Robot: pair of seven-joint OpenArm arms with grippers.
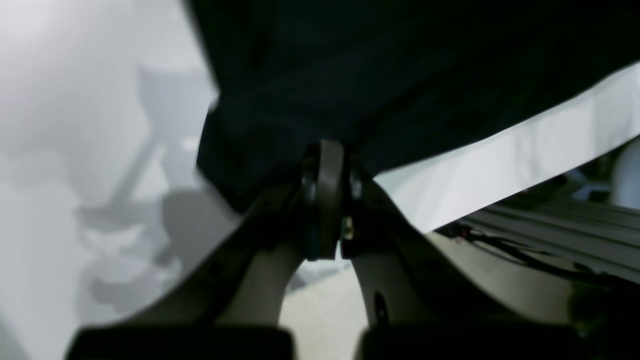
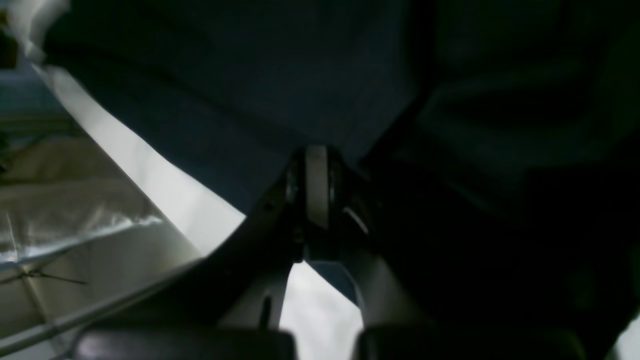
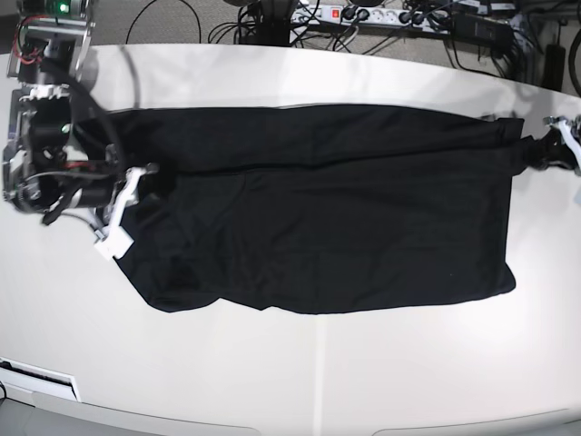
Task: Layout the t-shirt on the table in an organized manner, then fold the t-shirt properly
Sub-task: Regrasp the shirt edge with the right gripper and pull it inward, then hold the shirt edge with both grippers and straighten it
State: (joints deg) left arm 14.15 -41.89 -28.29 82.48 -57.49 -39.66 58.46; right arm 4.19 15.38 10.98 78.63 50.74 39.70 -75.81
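The left pincer (image 1: 327, 200) is clenched, its two fingers pressed flat together with the black cloth of the t-shirt (image 3: 336, 218) gathered at their tips — in the base view it (image 3: 556, 150) sits at the shirt's right end, near the table's right rim. The right pincer (image 2: 316, 187) is likewise clamped on dark fabric, and in the base view it (image 3: 136, 186) grips the shirt's left end.

The t-shirt lies spread lengthwise across the middle of the table (image 3: 300, 372), stretched between the two pincers. It looks folded over along its length, with a long seam-like fold line running across the upper part. The lower left corner is rounded and a little rumpled; the lower right corner juts outward.

Bare white table lies broadly in front of the shirt and in a narrower band behind it — cables and a power strip (image 3: 363, 15) crowd the floor beyond the far edge.
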